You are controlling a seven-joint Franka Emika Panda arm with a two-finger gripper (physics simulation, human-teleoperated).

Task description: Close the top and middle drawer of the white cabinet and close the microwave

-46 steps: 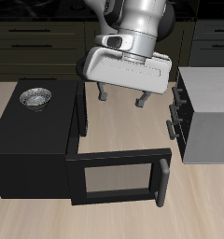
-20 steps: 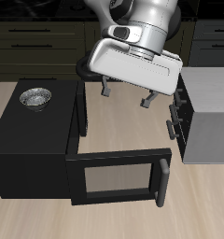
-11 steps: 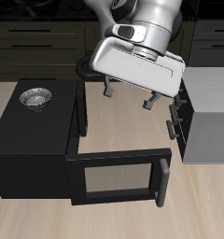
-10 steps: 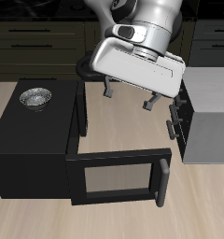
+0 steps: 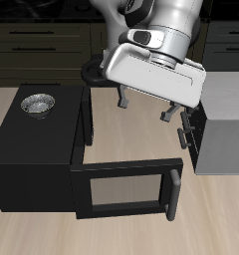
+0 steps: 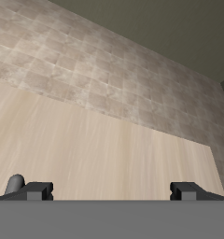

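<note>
My gripper (image 5: 146, 108) is open and empty, hanging tilted above the table between the microwave and the white cabinet (image 5: 223, 120). One fingertip is close to the cabinet's drawer face. The drawers' dark handles (image 5: 184, 132) show on that face; my hand hides the top part, and I cannot tell how far each drawer stands out. The microwave (image 5: 32, 149) is a large black box. Its door (image 5: 121, 189) stands swung wide open toward the table's front, with the long bar handle (image 5: 172, 195) at its free end. The wrist view shows my fingertips (image 6: 25, 187) over bare table, with a tiled surface and a dark area beyond.
A small metal bowl (image 5: 37, 103) sits on top of the microwave. Dark cabinets (image 5: 42, 45) with long handles line the back. Bare wooden table (image 5: 131, 134) lies between the microwave and the white cabinet.
My gripper has moved sideways from above the table's middle toward the white cabinet and tilted more. It stays open. The microwave door and the bowl have not moved.
</note>
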